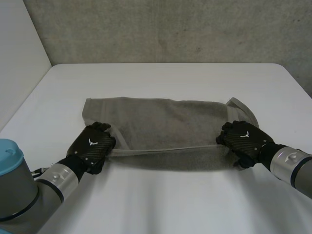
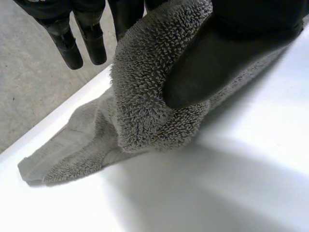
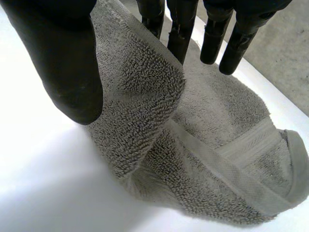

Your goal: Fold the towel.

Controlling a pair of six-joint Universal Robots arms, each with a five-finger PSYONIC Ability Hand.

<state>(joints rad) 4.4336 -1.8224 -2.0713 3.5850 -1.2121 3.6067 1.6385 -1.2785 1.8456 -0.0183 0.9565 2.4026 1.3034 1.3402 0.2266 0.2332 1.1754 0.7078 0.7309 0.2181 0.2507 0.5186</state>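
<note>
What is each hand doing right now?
Left hand: closed, pinching the towel at its left end.
Right hand: closed, pinching the towel at its right end.

Your left hand [image 1: 92, 145] and right hand [image 1: 244, 139] both sit low, knuckles up, arms angled in from either side, each thumb pinching the towel [image 1: 165, 122] against the fingers [image 3: 176, 26].

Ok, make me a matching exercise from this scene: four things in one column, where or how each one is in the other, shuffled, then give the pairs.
Column one:
1. left hand
2. right hand
3. towel
4. table

Column two:
A. white, under everything else
B. grey, lying across the table's middle
C. pinching the towel's near edge at the robot's right end
D. pinching the towel's near edge at the robot's left end

Pairs: 1-D, 2-C, 3-B, 4-A
</note>
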